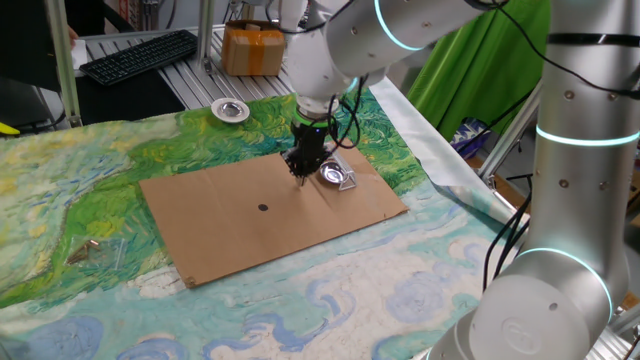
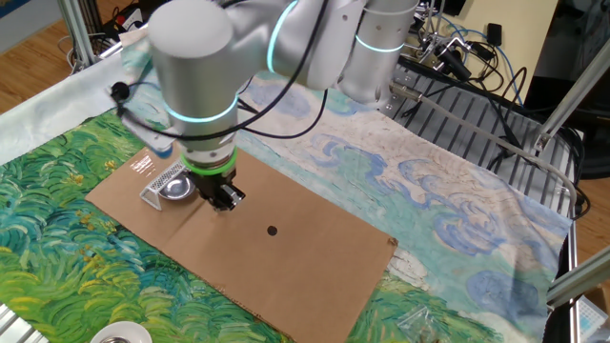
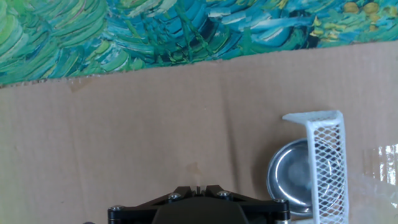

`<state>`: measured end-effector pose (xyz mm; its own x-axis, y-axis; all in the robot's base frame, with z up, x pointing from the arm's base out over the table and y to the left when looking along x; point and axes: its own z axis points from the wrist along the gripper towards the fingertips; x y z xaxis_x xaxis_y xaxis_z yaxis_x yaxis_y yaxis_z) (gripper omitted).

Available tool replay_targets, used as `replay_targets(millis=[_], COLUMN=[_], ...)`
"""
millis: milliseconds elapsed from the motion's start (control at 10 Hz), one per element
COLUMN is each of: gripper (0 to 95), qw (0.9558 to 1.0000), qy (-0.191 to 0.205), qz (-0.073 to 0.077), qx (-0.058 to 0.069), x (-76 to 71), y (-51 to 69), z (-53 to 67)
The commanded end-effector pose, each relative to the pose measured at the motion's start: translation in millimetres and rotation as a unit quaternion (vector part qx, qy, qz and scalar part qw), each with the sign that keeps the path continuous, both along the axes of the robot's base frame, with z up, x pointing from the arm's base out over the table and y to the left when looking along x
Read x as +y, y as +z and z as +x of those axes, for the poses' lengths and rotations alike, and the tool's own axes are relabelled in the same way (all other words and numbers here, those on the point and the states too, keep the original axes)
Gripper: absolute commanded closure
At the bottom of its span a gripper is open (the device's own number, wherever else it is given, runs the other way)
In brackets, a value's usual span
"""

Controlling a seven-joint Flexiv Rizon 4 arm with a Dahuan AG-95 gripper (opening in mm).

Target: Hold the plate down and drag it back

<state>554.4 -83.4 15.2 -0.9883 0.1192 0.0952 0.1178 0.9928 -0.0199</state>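
The plate (image 1: pixel 333 175) is a small shiny silver dish on the brown cardboard sheet (image 1: pixel 230 225), near its far right end. It also shows in the other fixed view (image 2: pixel 177 189) and at the lower right of the hand view (image 3: pixel 288 178). A white mesh wedge piece (image 3: pixel 326 163) stands over the plate's right side. My gripper (image 1: pixel 299 173) is shut and empty, its tips close to the cardboard just left of the plate, apart from it. In the hand view the fingertips (image 3: pixel 198 186) sit together at the bottom edge.
A second silver dish with a broader rim (image 1: pixel 230 110) lies on the painted cloth at the back. A black dot (image 1: pixel 263 208) marks the middle of the cardboard. A keyboard (image 1: pixel 140 55) and an orange box (image 1: pixel 252 48) sit behind the table.
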Motion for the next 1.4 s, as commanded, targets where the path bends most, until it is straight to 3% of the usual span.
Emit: replay_targets(millis=[100, 200, 300, 400, 500, 600, 700, 900, 1000, 1400], gripper=[95.0, 95.0, 95.0, 76.0, 57.0, 57.0, 38.0, 38.0, 19.0, 19.0], qw=[1.0, 1.0, 0.9999, 0.9997, 0.9988, 0.9976, 0.9975, 0.9974, 0.9974, 0.9975], qy=[0.001, 0.0, 0.0, 0.002, 0.001, 0.002, 0.0, -0.001, 0.0, 0.009], qz=[-0.002, -0.003, -0.015, -0.025, -0.048, -0.069, -0.071, -0.072, -0.072, -0.069], qx=[0.002, 0.003, 0.002, 0.0, -0.002, -0.003, -0.004, -0.004, -0.005, -0.004], x=[0.0, 0.0, 0.0, 0.0, -0.1, -0.1, -0.1, -1.1, -4.2, -13.4], y=[0.7, 0.7, 0.7, 0.7, 0.7, 0.7, 0.6, 0.5, 0.1, 0.4], z=[-1.5, -1.5, -1.5, -1.5, -1.5, -1.5, -1.4, -1.6, -1.1, -1.1])
